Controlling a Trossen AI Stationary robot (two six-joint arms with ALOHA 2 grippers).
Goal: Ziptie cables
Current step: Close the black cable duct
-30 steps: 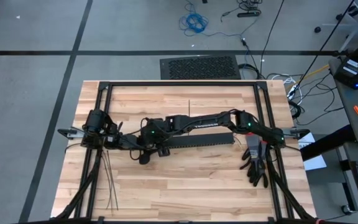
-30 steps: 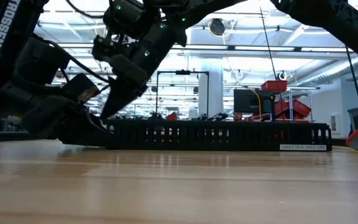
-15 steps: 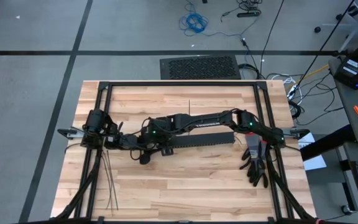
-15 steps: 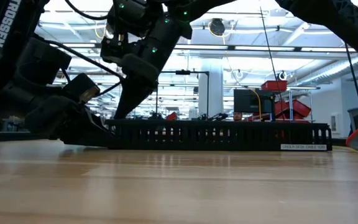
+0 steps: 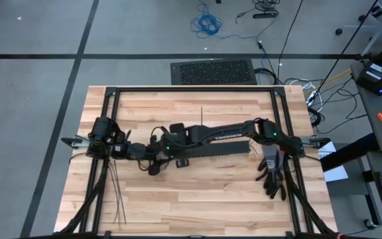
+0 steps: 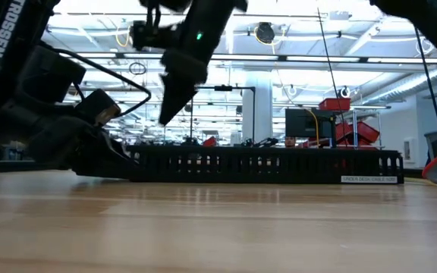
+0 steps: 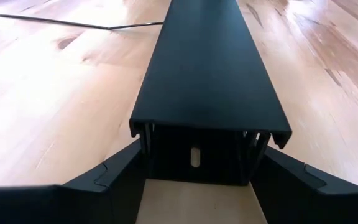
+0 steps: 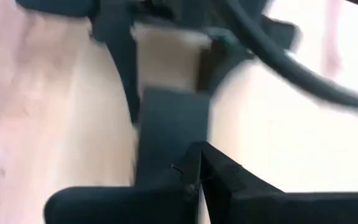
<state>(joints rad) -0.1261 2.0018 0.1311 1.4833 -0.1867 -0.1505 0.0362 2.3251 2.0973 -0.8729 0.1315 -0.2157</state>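
Pale wooden boards filled the nearest part of your low view, and the table [image 6: 218, 227] ran back to the black slotted duct [image 6: 264, 165] lying across the middle of the frame. At that duct's left end your left gripper [image 7: 197, 180] sat low on the wood, jaws held wide around the duct's open end, one finger [image 7: 114, 177] at each side wall. Above it, upper centre-left of the low view, your right gripper [image 6: 169, 114] hung clear of the duct, pointing down, its fingers pressed together on nothing. From overhead, the zipties [image 5: 117, 192] lay in the lower left of the table, near the left arm's base. One more thin dark strip [image 5: 201, 114] lay farther back, upper centre. You could make out cables on the floor beyond the table.
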